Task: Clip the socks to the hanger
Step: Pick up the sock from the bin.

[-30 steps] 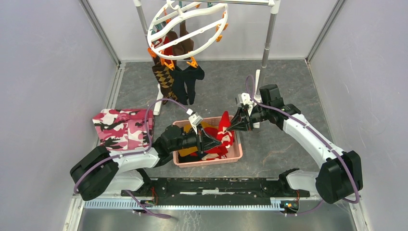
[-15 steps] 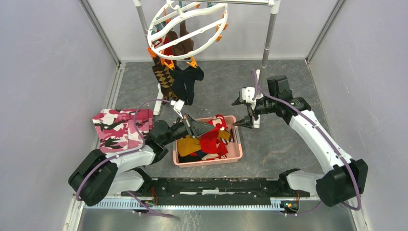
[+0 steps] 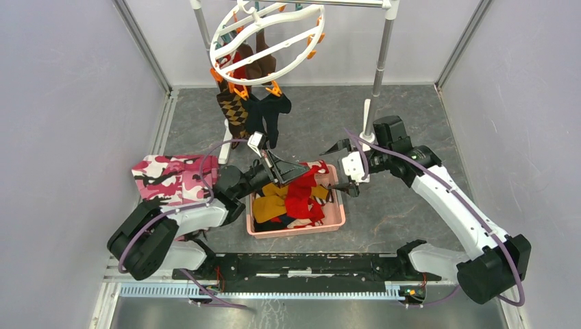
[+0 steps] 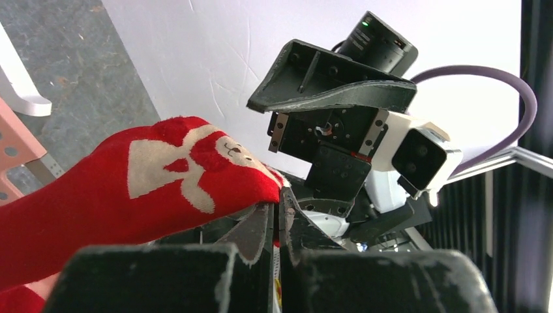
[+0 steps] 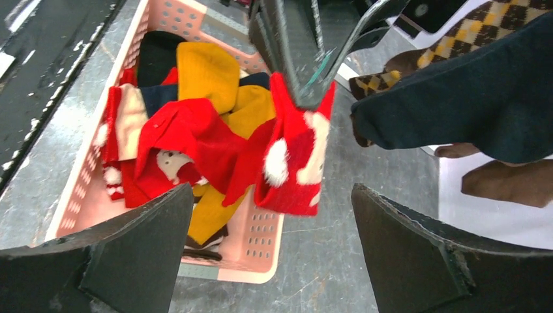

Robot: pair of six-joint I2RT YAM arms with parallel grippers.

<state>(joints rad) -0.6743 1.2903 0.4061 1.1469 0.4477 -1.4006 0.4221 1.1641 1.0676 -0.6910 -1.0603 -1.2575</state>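
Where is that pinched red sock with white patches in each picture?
Top external: centre, the red sock with white patches hangs over the pink plastic basket.
Left wrist: sock left of centre; basket at left edge.
Right wrist: sock centre, over the basket.
Shared landmark: the basket.

Both arms look alike to me, the left arm and the right arm: white shells between bulky black joints. A purple cable loops alongside. The right tool has scuffed black wedge fingers and small screws.
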